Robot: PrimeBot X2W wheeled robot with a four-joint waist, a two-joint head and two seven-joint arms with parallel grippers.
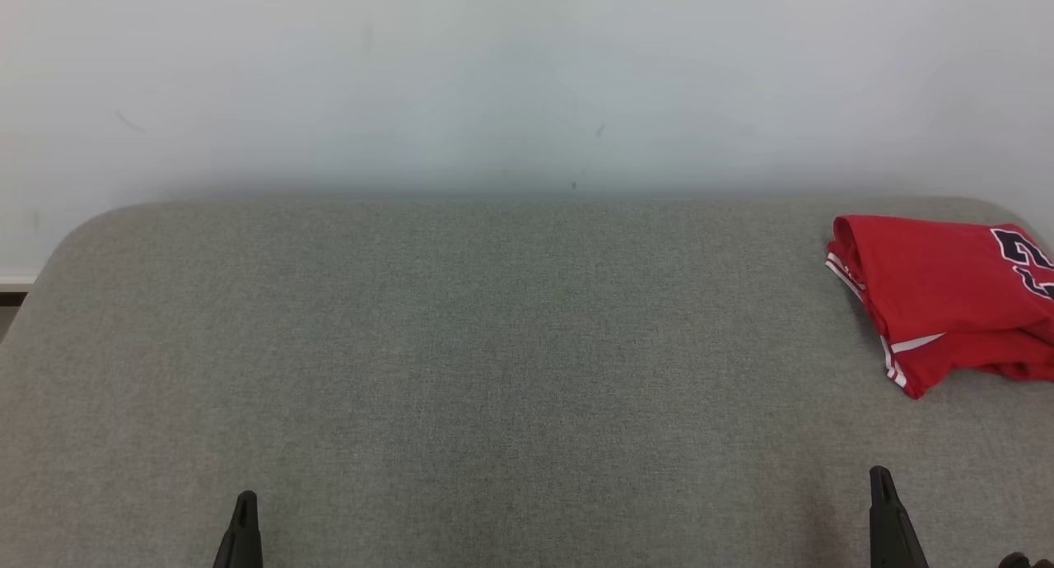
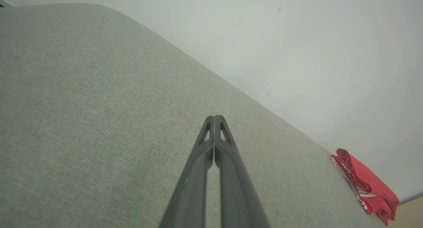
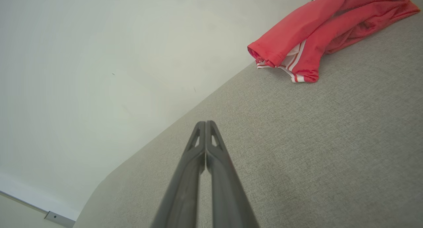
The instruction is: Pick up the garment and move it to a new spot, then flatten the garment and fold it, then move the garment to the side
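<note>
The garment (image 1: 947, 300) is a red jersey with white stripes and dark lettering, lying folded at the far right of the grey fabric surface (image 1: 494, 370). It also appears as a small red bundle (image 2: 366, 185) in the left wrist view and at the upper right (image 3: 317, 33) in the right wrist view. My left gripper (image 1: 245, 502) is at the lower left, shut and empty (image 2: 214, 117). Near the lower right, my right gripper (image 1: 880, 473) is shut too, with nothing held (image 3: 205, 123), well short of the garment.
A pale wall (image 1: 527, 82) runs along the far edge of the grey surface. The surface has rounded far corners, and a strip of floor and baseboard (image 1: 12, 288) shows at the left.
</note>
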